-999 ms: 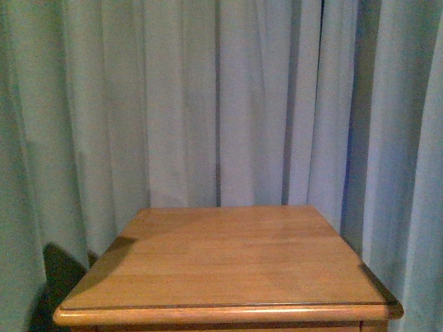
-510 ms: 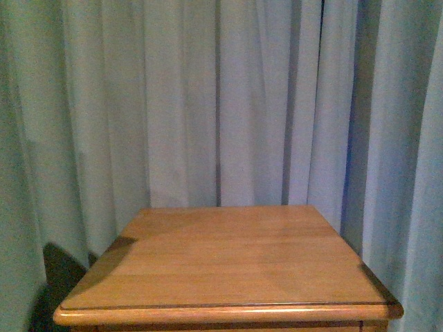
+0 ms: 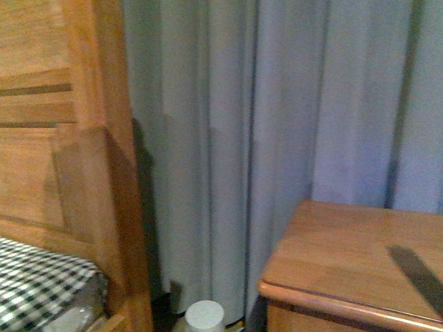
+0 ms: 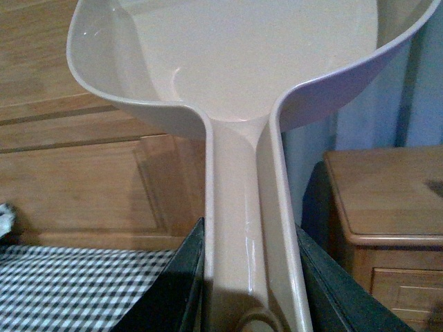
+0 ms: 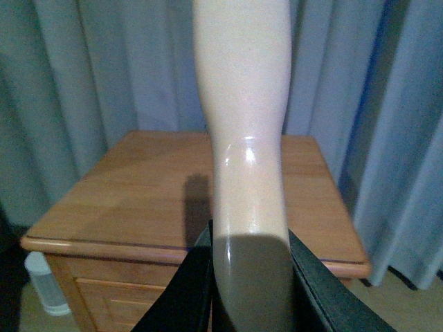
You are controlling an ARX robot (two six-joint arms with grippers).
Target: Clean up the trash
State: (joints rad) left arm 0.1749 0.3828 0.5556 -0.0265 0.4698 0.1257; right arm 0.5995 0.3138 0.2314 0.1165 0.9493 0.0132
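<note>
In the left wrist view my left gripper (image 4: 250, 280) is shut on the long handle of the beige dustpan (image 4: 235, 62). Its wide scoop is held up in front of the wooden headboard. In the right wrist view my right gripper (image 5: 249, 277) is shut on the pale brush handle (image 5: 243, 104), which rises above the nightstand. The brush head is out of frame. No trash shows in any view. Neither arm appears in the front view.
A wooden nightstand (image 3: 353, 256) stands at the lower right before grey-blue curtains (image 3: 277, 104). The headboard (image 3: 48, 138) and black-and-white checked bedding (image 3: 34, 280) fill the left. A white capped container (image 3: 204, 315) sits on the floor in the gap between them.
The front view has swung left: the nightstand, centred before, now lies at the lower right, and the headboard, bedding and floor container have come into view.
</note>
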